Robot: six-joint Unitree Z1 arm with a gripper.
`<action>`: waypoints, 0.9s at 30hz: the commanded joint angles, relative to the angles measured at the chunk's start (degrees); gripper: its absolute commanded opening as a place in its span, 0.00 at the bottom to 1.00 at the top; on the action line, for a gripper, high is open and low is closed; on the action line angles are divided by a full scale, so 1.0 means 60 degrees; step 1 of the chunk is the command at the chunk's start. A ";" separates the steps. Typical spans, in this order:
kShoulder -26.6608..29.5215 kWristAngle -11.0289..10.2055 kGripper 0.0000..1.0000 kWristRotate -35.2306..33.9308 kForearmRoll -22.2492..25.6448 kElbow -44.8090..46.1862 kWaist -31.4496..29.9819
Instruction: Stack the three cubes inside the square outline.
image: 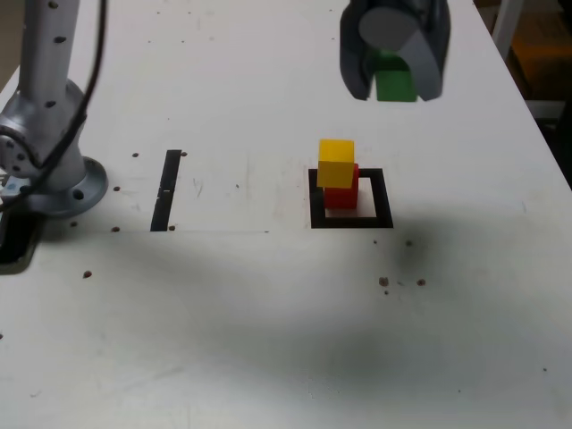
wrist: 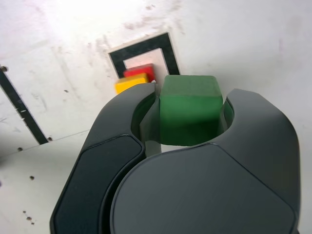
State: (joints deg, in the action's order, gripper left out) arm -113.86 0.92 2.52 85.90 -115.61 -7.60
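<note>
A white table (image: 268,340), scuffed and dotted with small dark specks, carries a thin black strip (image: 166,190) toward the exterior view's left and the square outline (image: 350,198) near the middle, with the arm's grey base (image: 49,170) at the far left edge. Inside the outline the red cube (image: 340,189) sits with the yellow cube (image: 336,162) stacked on it, slightly offset. Above and beyond them, clear of the table, the gripper (image: 394,82) is clamped on the green cube (wrist: 190,109), which shows between its dark jaws.
</note>
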 commanded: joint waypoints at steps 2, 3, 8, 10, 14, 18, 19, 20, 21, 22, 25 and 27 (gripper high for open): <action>0.0124 0.0226 0.19 -0.0018 -0.0059 0.0332 0.0219; 0.0134 0.0316 0.19 -0.0029 -0.0086 0.0481 0.0303; 0.0167 0.0825 0.19 -0.0190 -0.0337 0.1442 0.0653; 0.0186 0.1000 0.19 -0.0228 -0.0476 0.1741 0.0727; 0.0212 0.1200 0.19 -0.0230 -0.0616 0.1950 0.0767; 0.0208 0.1323 0.19 -0.0230 -0.0606 0.1988 0.0769; 0.0206 0.1359 0.19 -0.0230 -0.0605 0.2002 0.0769; 0.0207 0.1395 0.19 -0.0230 -0.0601 0.2021 0.0769; 0.0207 0.1429 0.19 -0.0230 -0.0596 0.2042 0.0769; 0.0209 0.1463 0.19 -0.0230 -0.0589 0.2065 0.0769; 0.0230 0.1571 0.19 -0.0230 -0.0550 0.2149 0.0769; 0.0249 0.1635 0.19 -0.0230 -0.0520 0.2191 0.0769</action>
State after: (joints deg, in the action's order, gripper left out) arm -112.89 10.55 1.12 82.60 -102.56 -3.09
